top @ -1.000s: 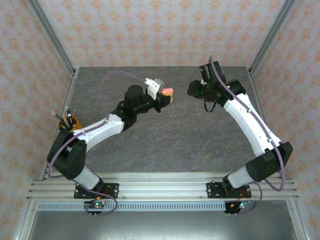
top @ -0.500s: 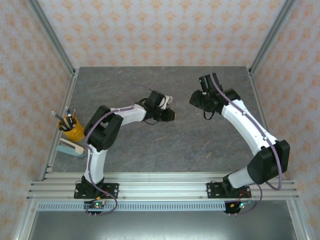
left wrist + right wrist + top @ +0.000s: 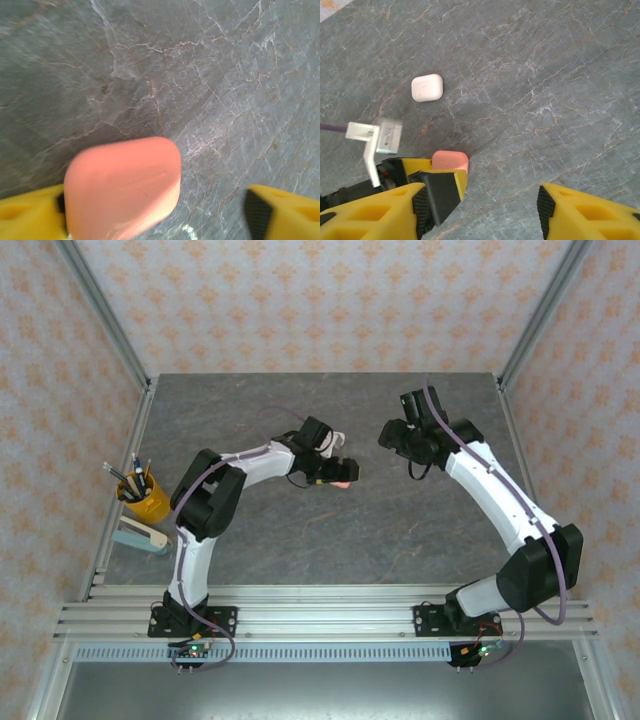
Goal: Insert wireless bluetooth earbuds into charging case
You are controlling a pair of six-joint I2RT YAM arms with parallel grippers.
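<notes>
The left gripper (image 3: 156, 209), which a second ago carried the coral charging case (image 3: 122, 187) aloft, is now low over the table (image 3: 545, 75) with its fingers sprung wide apart. The case lies shut on the stone, touching only the left finger, so it looks set down rather than held. Further out, the right gripper (image 3: 492, 197) hangs with fingers apart and nothing between them, slightly wider than before. Beyond it the white charging case (image 3: 427, 87) lies shut, well apart. Whether the earbuds sit inside these cases I cannot tell.
</notes>
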